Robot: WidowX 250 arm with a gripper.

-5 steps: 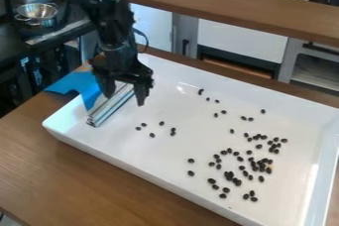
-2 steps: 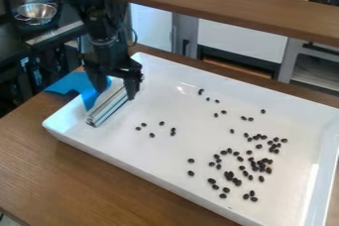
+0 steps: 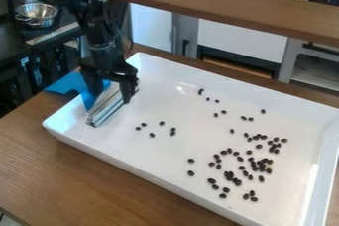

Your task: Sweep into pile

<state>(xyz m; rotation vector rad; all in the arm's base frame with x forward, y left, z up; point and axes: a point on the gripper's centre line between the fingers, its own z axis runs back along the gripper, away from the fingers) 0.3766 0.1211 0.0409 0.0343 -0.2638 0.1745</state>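
Task status: sweep not complete. Black beans (image 3: pixel 229 175) lie loose on the floor of the white tray (image 3: pixel 142 171): densest grp. toward the R short edge, small grp. nearer the L short edge, a few strays toward the far long edge. No single pile formed. Sweeping tool, prob. the metal bar (image 3: pixel 107 108), lies just inside the L short edge, clear of all beans, beside the blue sheet (image 3: pixel 66 83). Gripper (image 3: pixel 110 99) is at the bar's far end, fingers well apart, nothing visibly clamped. Remaining (est.): secure bar, gather outliers, then push into main grp. Obscured: bar's far end, partly behind gripper; finger-to-bar contact cannot be confirmed. Tray's near R corner cut off.
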